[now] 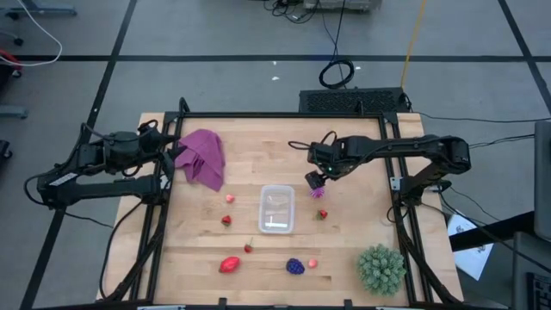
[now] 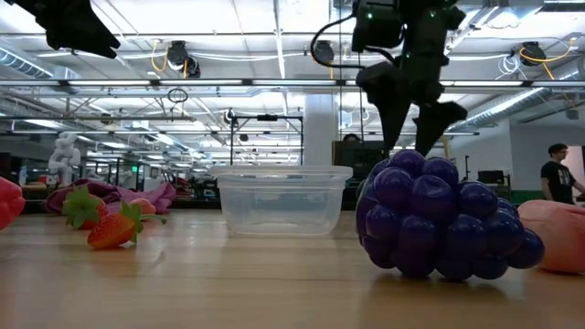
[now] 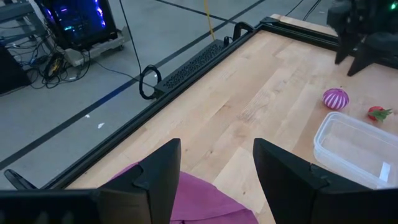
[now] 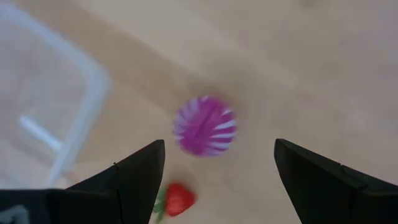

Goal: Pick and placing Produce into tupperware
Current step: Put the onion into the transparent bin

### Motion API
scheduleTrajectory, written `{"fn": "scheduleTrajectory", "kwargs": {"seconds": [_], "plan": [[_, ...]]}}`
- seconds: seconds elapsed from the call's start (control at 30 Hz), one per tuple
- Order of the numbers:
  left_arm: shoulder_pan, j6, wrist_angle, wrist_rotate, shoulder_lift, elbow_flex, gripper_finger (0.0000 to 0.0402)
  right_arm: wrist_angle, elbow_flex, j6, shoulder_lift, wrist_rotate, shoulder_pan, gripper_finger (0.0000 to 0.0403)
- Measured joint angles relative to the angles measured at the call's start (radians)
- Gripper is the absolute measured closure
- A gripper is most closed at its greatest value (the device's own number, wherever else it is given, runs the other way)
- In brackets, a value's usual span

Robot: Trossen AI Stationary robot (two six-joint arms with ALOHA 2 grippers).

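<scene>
The right tool point(image 4: 214, 171) hangs with its two dark fingers spread wide, holding nothing, just above a round magenta ball point(image 4: 205, 125) ribbed with pale stripes that lies on the counter point(image 1: 344, 250) between the fingers' line. A small red strawberry point(image 4: 179, 198) with a green cap lies just beside the ball, partly cut off by one finger. The clear plastic tupperware point(image 1: 276, 208), a rounded-corner tub, stands near this tool, toward the counter's middle; it looks empty.

The left tool point(image 3: 214, 171) waits over the far corner, fingers parted and gripping nothing, with a crumpled magenta cloth point(image 1: 202, 158) just under it.

More berries lie beyond the tub from the right tool, with a larger red piece point(image 1: 229, 264) and a knobbly dark purple cluster point(image 1: 295, 266). From table height that cluster point(image 2: 439, 217) stands just right of the tub.
</scene>
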Motion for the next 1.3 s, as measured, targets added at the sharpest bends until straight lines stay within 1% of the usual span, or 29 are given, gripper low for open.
{"fn": "scheduleTrajectory", "kwargs": {"seconds": [0.07,0.17,0.37,0.7,1.13,1.3], "plan": [[0.000,0.000,0.000,0.000,0.000,0.000,0.0195,0.066,-0.040,0.009,0.000,-0.037,0.000,0.0108],[0.000,-0.001,0.000,0.000,0.000,0.000,0.0195,0.136,-0.085,0.009,0.000,-0.064,0.000,0.0108],[0.000,-0.001,0.000,0.000,0.000,0.000,0.0195,0.161,-0.129,0.009,0.000,-0.070,0.000,0.0108],[0.000,-0.001,0.000,0.000,0.000,0.000,0.0195,0.235,-0.134,-0.012,0.000,-0.068,-0.002,0.0108],[0.000,-0.001,0.000,0.000,0.000,0.000,0.0195,0.239,-0.134,-0.035,0.001,-0.060,-0.029,0.0108],[0.000,-0.001,0.000,0.000,0.000,0.000,0.0195,0.239,-0.134,-0.044,0.002,-0.039,-0.029,0.0108]]}}
